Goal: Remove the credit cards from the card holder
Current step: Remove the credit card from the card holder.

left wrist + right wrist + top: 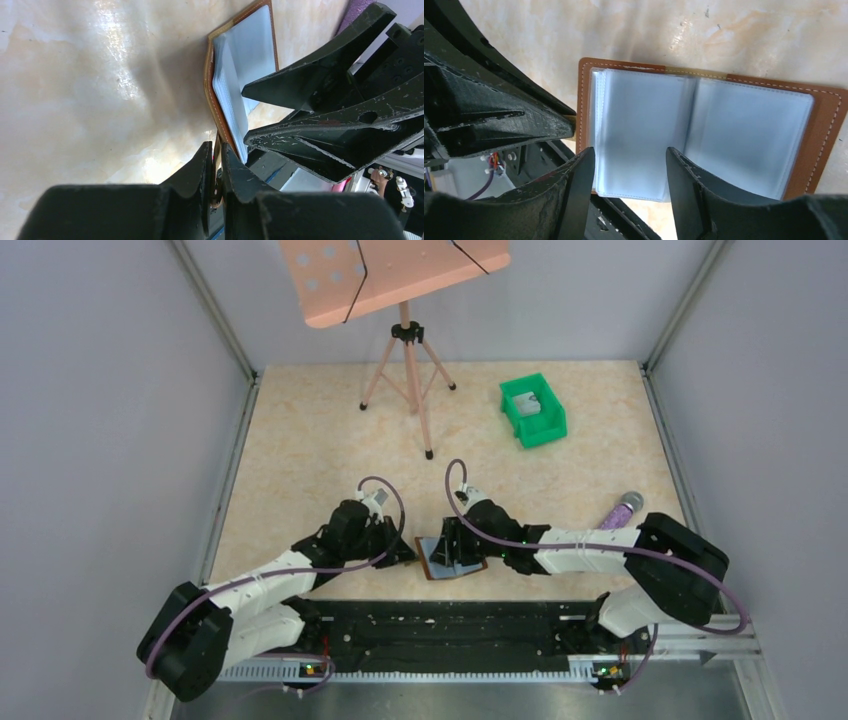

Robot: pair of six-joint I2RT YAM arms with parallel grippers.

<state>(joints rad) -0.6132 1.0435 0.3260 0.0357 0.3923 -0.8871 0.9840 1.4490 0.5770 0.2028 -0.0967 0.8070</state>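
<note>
Only the overhead view shows the bin (545,431), one card (528,405) inside. The wrist views show one wallet (744,130) open at the table's near edge, the left gripper (216,148) pinching its brown edge, the right gripper (630,153) spread above its sleeves.

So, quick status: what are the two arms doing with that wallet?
Left gripper shut on the card holder's edge. Right gripper open above its blue-grey sleeves. No card gripped yet. Nothing blocking.
</note>
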